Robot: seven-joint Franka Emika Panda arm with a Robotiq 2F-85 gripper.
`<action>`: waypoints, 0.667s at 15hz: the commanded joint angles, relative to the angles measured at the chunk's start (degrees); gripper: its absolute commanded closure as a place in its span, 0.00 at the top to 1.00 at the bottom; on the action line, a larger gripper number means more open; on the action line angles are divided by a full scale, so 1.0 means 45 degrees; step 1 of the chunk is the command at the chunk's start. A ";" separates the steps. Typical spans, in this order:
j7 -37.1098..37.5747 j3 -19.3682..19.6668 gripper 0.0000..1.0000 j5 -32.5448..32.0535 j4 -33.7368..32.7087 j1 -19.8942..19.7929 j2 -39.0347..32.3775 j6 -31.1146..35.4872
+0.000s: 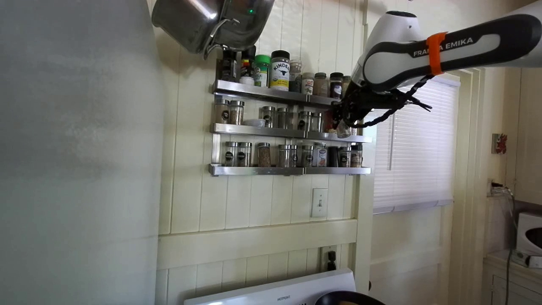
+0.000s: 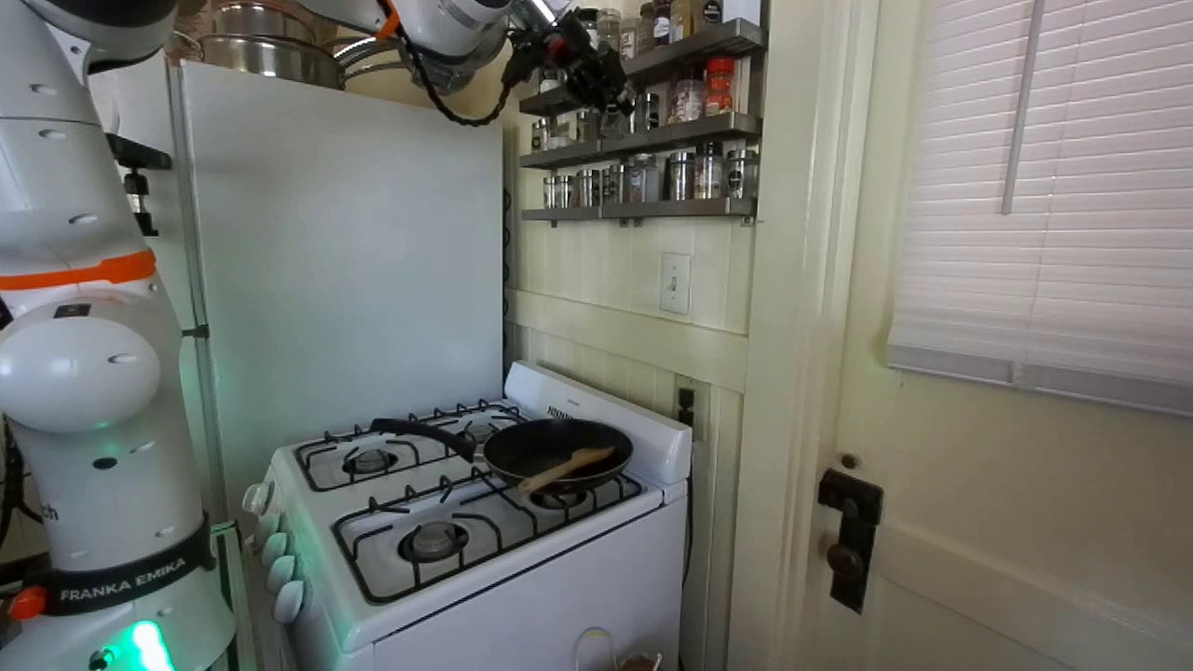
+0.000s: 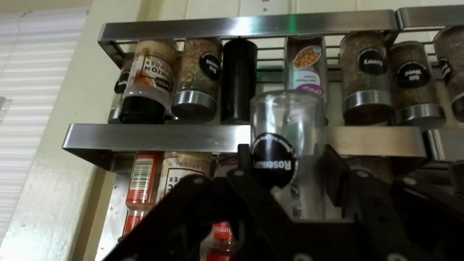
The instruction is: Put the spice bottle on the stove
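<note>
Black label [image 3: 274,160], clear only in wrist view, marks the spice bottle [image 3: 310,141] the gripper [image 3: 287,155] clasps.

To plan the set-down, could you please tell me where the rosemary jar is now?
In the wrist view, the rosemary jar is right of centre, gripped by the pincer, in front of the middle spice shelf.

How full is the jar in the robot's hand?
The jar looks empty: in the wrist view, its clear glass shows no spice. The hand hides some of it, so I can't be sure.
</note>
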State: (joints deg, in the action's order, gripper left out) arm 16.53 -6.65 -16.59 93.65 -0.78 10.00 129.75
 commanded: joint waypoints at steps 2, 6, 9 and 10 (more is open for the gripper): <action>-0.1147 0.0337 0.23 0.1366 -0.0226 0.0263 0.0473 -0.2317; -0.2406 0.0764 0.23 0.2798 0.0810 0.0315 0.1213 -0.4003; -0.3384 0.1246 0.23 0.4029 0.1446 0.0320 0.1563 -0.5784; -0.4096 0.1542 0.23 0.4605 0.1833 0.0349 0.1705 -0.6004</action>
State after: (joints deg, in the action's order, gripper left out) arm 4.20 -2.84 -1.89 96.88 -0.15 14.51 106.78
